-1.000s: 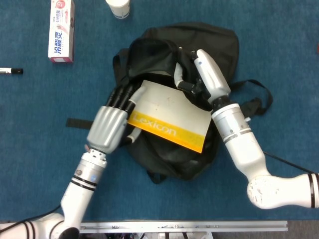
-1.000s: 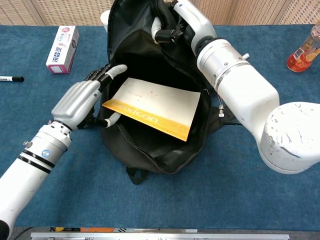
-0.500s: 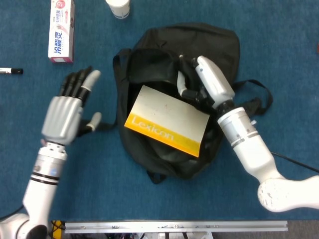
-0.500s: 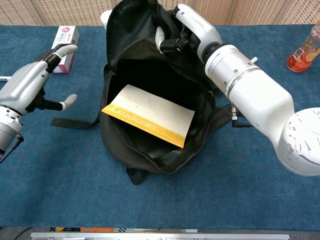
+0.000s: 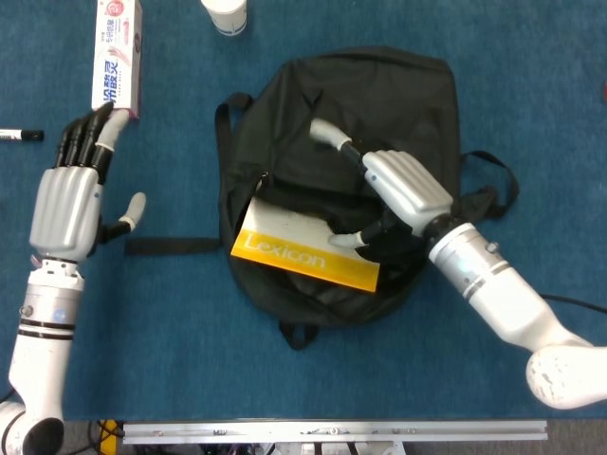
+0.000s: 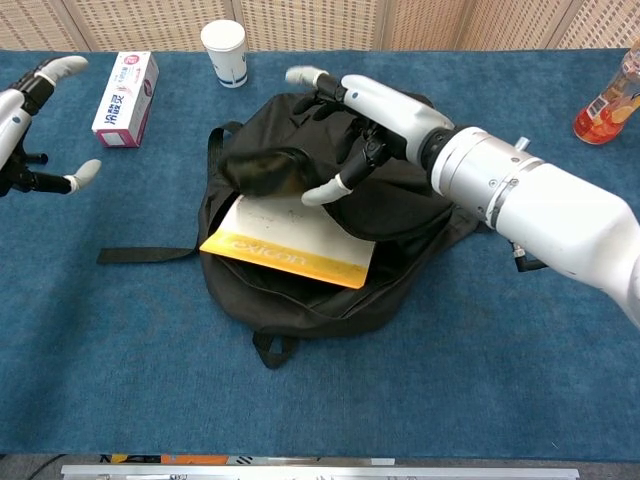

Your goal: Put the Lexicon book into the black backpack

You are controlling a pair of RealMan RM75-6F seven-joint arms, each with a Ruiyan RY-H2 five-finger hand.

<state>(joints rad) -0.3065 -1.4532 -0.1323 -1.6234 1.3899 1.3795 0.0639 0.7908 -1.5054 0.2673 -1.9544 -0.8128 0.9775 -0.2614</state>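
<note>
Blue cloth covered the surface (image 5: 531, 114) in the head view. The black backpack (image 5: 379, 104) lay flat near the middle of it. The Lexicon book (image 5: 303, 251) stuck partway out of the bag's mouth, with its yellow edge toward the near edge of the surface and its white part under the bag's flap. The right hand (image 5: 398, 185) lay spread on top of the backpack, fingers apart, holding nothing, with its thumb tip just above the book. The left hand (image 5: 68, 194) was well apart from the bag, toward the left edge, fingers straight and apart and holding nothing. Its fingertips were just beside a toothpaste box (image 5: 116, 52). A black marker (image 5: 21, 136) lay at the left edge, and a white cup (image 5: 226, 14) stood at the far edge.

From the chest view, the surface (image 6: 420, 380) was blue too, with a tan wall behind it. The book (image 6: 290, 250) lay in the open mouth of the backpack (image 6: 400, 215). The right hand (image 6: 365, 110) hung spread over the bag's top. Only part of the left hand (image 6: 25, 130) showed at the left edge, fingers apart. The cup (image 6: 224, 52) and the box (image 6: 127, 85) sat near the far edge. A bottle (image 6: 610, 95) of red drink stood by the right edge.
</note>
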